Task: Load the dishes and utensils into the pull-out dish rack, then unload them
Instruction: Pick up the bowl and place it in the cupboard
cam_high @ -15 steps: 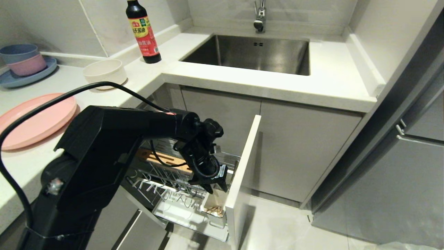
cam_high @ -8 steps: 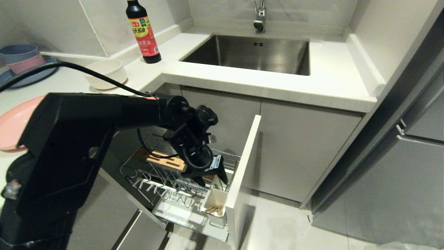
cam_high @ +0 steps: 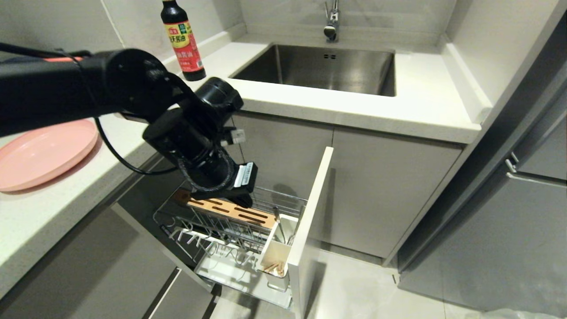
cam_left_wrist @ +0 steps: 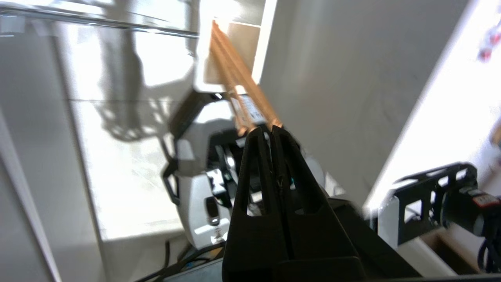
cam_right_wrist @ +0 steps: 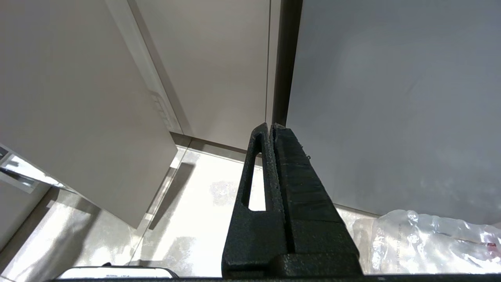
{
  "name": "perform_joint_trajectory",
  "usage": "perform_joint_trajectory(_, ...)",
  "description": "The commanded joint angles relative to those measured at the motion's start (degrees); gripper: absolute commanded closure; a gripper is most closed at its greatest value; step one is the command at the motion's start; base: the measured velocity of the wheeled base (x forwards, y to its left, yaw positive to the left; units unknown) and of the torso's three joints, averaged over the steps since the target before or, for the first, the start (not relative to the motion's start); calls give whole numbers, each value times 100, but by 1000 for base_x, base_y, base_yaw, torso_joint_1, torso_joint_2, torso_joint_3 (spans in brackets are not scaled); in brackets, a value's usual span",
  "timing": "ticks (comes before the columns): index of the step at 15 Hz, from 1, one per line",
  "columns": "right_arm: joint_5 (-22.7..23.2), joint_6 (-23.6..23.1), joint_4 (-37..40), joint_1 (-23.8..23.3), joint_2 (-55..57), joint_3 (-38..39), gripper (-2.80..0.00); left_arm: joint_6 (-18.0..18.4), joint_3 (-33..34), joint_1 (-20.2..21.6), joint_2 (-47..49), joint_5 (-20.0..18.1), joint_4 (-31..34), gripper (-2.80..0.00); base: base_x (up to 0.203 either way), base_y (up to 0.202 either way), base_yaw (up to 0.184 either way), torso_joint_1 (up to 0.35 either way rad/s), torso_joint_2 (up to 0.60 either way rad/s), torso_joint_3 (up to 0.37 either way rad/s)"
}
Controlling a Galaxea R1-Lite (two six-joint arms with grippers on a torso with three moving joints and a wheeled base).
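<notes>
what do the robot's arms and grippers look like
The left arm is matte black and boxy, with a round wrist joint, a looping black cable and a white label. Both the left gripper and right gripper have black, tapered, slotted fingers.

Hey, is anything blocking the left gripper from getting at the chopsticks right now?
Nothing visible does. The left gripper is shut on the chopsticks, clamping them at one end between its fingertips, above the pull-out dish rack.
</notes>
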Motion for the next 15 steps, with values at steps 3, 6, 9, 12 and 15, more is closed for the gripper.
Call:
perform_joint_trajectory(3, 0, -1, 4, 4, 2, 0, 0, -31, -23, 87, -1268, 790, 128, 0, 0, 0, 0, 0, 0, 0)
perform_joint_trajectory(6, 3, 0, 3, 4, 5, -1, 0, 121, -107, 555, -1880, 1245, 99, 0, 0, 0, 0, 0, 0, 0)
perform_joint_trajectory(9, 4, 0, 2, 4, 2, 5, 0, 497, -177, 1233, -2210, 1297, -79, 0, 0, 0, 0, 0, 0, 0)
perform_joint_trajectory(12, 4, 0, 1, 4, 1, -1, 0, 1033, -186, 1995, -2340, 1255, -663, 0, 0, 0, 0, 0, 0, 0)
perform_joint_trajectory(15, 4, 0, -4, 3, 5, -1, 0, 1381, -196, 2494, -2353, 1095, -1173, 0, 0, 0, 0, 0, 0, 0)
